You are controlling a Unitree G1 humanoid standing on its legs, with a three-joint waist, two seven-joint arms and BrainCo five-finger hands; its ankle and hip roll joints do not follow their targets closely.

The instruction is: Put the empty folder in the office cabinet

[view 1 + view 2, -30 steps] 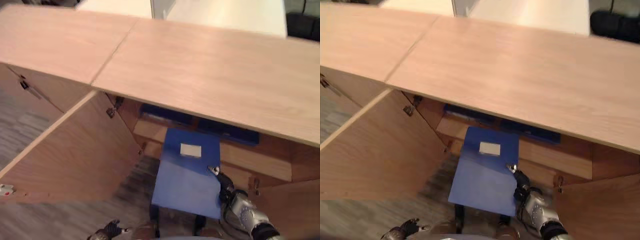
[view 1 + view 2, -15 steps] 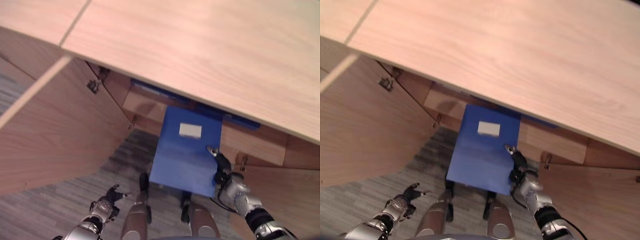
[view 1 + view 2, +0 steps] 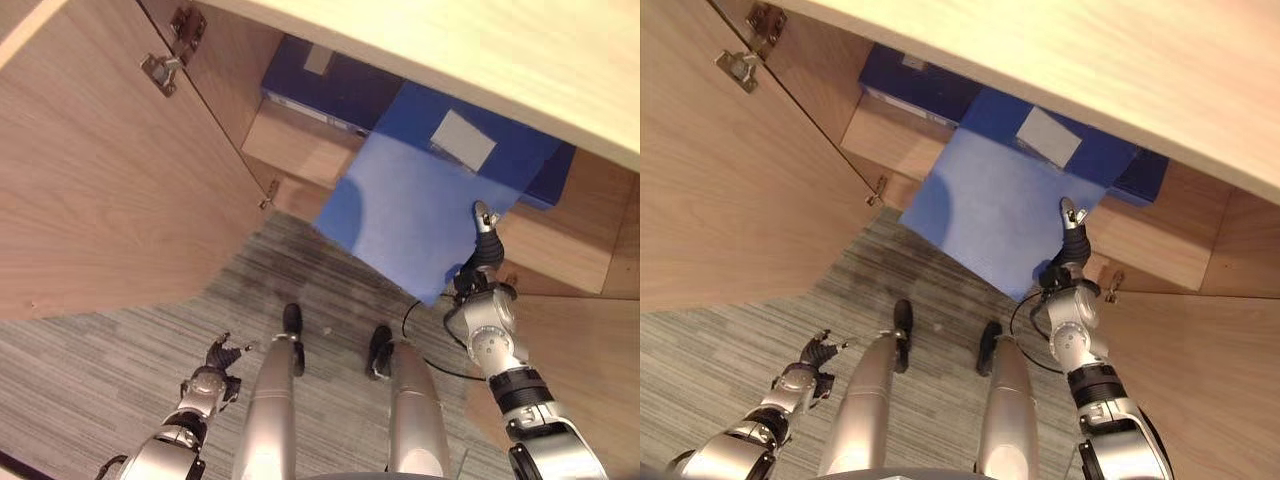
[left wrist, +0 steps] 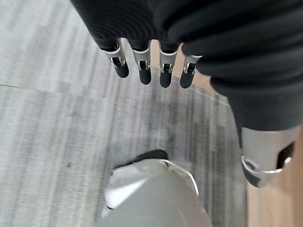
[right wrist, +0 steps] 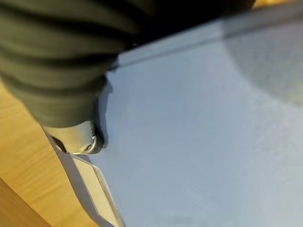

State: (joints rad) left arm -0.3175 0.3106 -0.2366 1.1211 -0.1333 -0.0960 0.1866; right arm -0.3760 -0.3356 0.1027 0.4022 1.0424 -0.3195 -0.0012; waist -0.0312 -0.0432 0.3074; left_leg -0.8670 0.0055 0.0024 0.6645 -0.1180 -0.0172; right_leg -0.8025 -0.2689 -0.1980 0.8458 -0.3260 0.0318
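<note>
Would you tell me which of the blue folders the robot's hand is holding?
The lighter blue folder with the white label, sticking out of the cabinet; the right hand grips its edge. The darker folders lie inside, untouched.

The cabinet (image 3: 300,150) opening is low under its wooden top (image 3: 500,60), which overhangs the way in; the open door (image 3: 110,170) walls off the robot's left side; dark blue folders (image 3: 330,85) already lie at the back of the shelf, taking much of its depth; the blue folder (image 3: 410,215), pinched by the right hand (image 3: 480,300), spans the middle of the opening; the left hand (image 3: 210,378) hangs over bare carpet floor (image 3: 120,350) with room all around.
</note>
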